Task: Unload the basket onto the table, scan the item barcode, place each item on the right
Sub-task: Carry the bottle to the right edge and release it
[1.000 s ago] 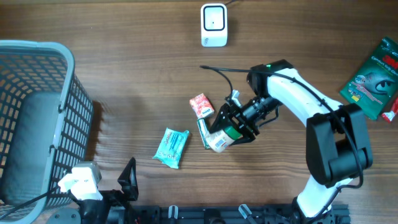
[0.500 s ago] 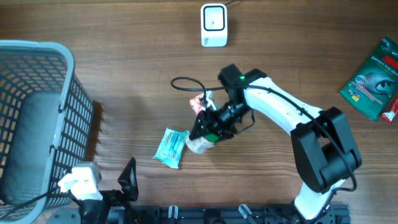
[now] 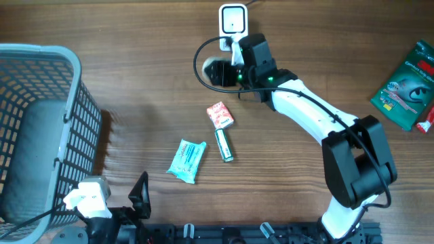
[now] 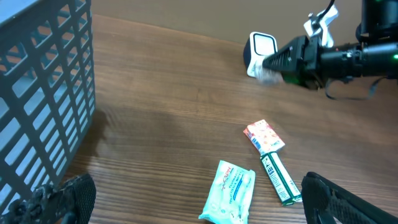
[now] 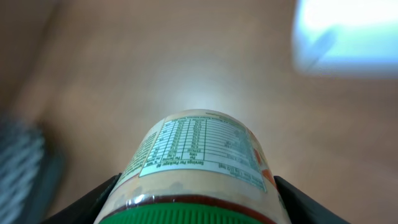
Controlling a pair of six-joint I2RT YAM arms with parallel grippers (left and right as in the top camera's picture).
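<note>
Having swung up from the middle of the wooden desk (image 3: pixel 135 88), the right gripper (image 3: pixel 224 69), jaws half-spread and clamping the green-lidded labelled jar (image 5: pixel 199 149), is now holding it just before the white box scanner (image 3: pixel 233 27) at the desk's far edge, probably presenting its barcode

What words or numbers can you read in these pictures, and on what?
No text is legible.
On the green-lidded jar: label's nutrition table, too small.
On the green package: white lettering, blurred.
On the teal packet, red packet, green stick pack: print too small.
</note>
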